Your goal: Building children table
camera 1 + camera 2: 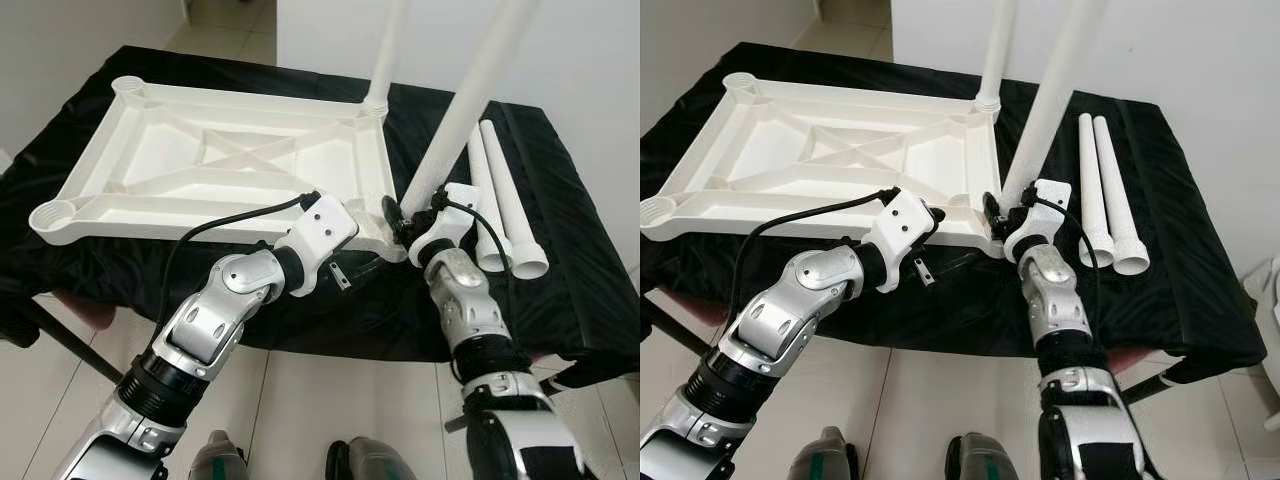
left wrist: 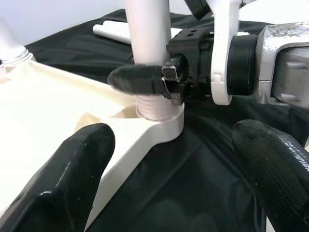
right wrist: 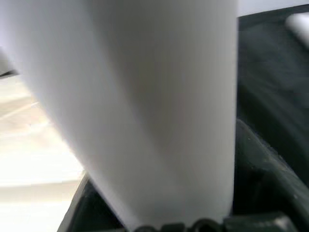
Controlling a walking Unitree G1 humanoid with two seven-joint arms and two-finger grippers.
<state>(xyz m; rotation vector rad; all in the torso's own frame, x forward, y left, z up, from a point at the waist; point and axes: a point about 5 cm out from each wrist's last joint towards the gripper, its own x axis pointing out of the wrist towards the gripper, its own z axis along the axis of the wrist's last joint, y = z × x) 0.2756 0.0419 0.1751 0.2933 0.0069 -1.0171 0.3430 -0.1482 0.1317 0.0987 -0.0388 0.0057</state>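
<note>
Tabletop (image 1: 210,160) lies upside down on the black cloth (image 1: 560,270), ribs up, stretching away to the left of my left gripper (image 1: 345,268). Left gripper is spread wide and holding nothing, sitting just short of the near-right corner socket (image 2: 159,118), one finger (image 2: 63,179) over the tabletop edge, the other over bare cloth. Right gripper (image 1: 400,215) is open around the table leg (image 1: 470,95) just above its threaded end, which sits in that corner socket. Leg's long axis runs up and away from my right gripper, standing upright, square to the tabletop. A second leg (image 1: 385,50) already stands in the far-right socket, just beyond. Right of my right gripper, two spare legs (image 1: 500,200) lie side by side on the cloth, close by, reaching from near its back edge to the middle. Room above the leg is open; wall sits behind.
</note>
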